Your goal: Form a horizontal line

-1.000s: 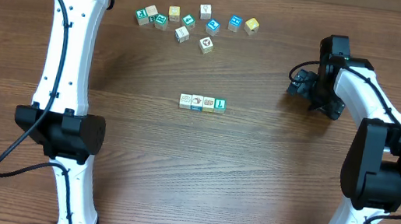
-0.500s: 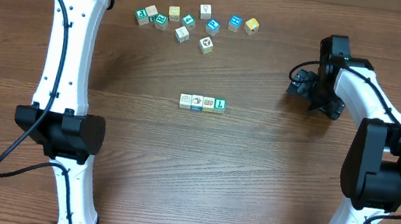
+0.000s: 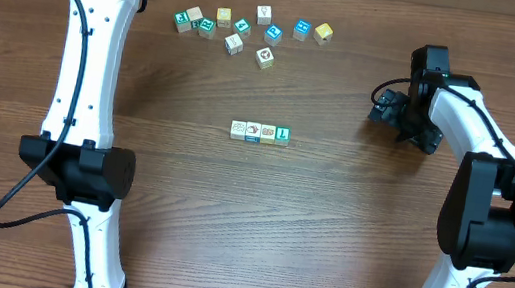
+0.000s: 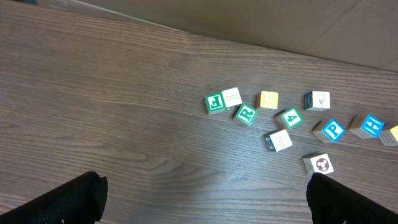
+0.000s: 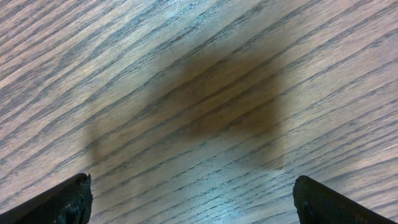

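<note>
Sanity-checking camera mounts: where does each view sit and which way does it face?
Overhead: above the table, facing straight down; left arm, right arm, cube row, loose cubes.
Left wrist: on left arm, tilted down at loose cubes; open left gripper frames bottom.
Right wrist: close over table, facing down; open right gripper frames bottom.
Shared: overhead and left wrist both see loose cubes.

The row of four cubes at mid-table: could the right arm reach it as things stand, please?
Probably yes: only bare table lies between the open right tool and the row.
</note>
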{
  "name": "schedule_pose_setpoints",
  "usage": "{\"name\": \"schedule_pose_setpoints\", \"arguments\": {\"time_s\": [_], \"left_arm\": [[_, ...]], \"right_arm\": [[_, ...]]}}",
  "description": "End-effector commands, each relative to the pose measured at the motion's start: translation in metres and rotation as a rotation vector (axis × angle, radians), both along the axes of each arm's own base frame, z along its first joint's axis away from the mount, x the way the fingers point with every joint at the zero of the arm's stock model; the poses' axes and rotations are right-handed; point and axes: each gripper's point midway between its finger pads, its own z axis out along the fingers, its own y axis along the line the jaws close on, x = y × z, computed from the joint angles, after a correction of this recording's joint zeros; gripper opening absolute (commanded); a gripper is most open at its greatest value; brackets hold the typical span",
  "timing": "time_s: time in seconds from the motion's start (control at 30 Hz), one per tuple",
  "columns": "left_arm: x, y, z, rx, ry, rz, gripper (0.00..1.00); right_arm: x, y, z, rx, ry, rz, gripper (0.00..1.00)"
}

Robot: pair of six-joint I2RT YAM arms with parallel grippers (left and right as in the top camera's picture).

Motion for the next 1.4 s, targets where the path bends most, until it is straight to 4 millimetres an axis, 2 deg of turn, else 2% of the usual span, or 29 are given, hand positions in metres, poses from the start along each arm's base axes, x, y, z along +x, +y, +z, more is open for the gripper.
{"name": "schedule_pose_setpoints", "arguments": {"time_s": [0.0,0.17,0.4,0.63,0.83,1.07,1.23,1.37], "left_arm": [[0.0,-0.003,0.004,0.011,-0.009,-0.012,1.0],[0.0,-0.003,0.004,0.011,-0.009,-0.012,1.0],[0.0,-0.003,0.004,0.011,-0.008,-0.012,1.0],[0.0,-0.003,0.004,0.011,-0.008,-0.012,1.0],[0.0,-0.003,0.004,0.011,-0.008,-0.012,1.0],[0.0,-0.003,0.004,0.011,-0.009,-0.012,1.0],[0.0,-0.003,0.004,0.011,-0.009,-0.012,1.0],[0.0,-0.002,0.004,0.011,-0.009,-0.012,1.0]], "right_arm": [[0.0,-0.003,0.003,-0.008,-0.008,-0.002,1.0],[0.006,-0.003,0.033,-0.007,-0.08,-0.002,1.0],[0.011,-0.003,0.105,-0.005,-0.253,-0.003,1.0],[0.002,-0.003,0.182,-0.003,-0.438,-0.003,1.0],[-0.015,-0.003,0.242,-0.001,-0.585,-0.004,1.0],[-0.047,-0.003,0.31,0.001,-0.764,-0.004,1.0],[-0.073,-0.004,0.348,0.002,-0.873,-0.005,1.0],[-0.093,-0.004,0.37,0.003,-0.936,-0.005,1.0]]}}
